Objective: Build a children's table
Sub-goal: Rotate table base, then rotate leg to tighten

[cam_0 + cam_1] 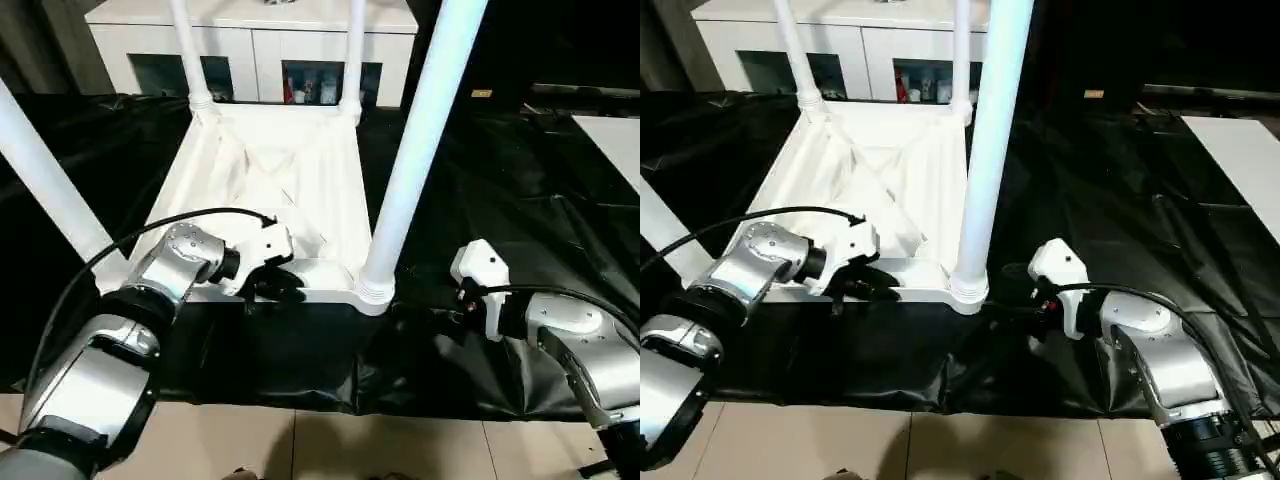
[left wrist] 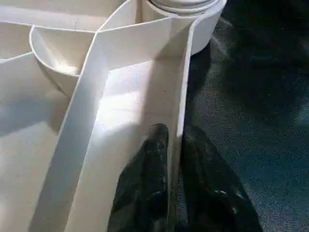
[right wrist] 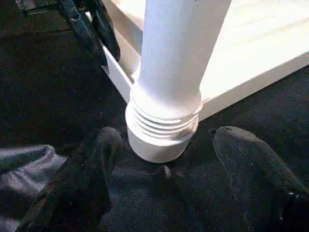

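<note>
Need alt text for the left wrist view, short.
The left gripper pinches the thin white edge wall of the upside-down tabletop, one black finger on each side. Ahead, a leg stands in the corner socket; black cloth lies beside the table.

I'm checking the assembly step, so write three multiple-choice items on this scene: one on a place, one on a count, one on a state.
1. Where do the left gripper's fingers sit?
A. Astride the tabletop's near rim
B. Around a leg
C. On the cabinet

2. How many legs stand in the tabletop?
A. Two
B. Three
C. Four

3. How are the right gripper's fingers?
A. Clamped on the near right leg
B. Spread apart, short of the near right leg's base
C. Shut on the black sheet

Answers: 1 A, one finger shows on each side of the rim wall. 2 C, a leg rises from every corner. 3 B, a gap shows on both sides of the socket.
</note>
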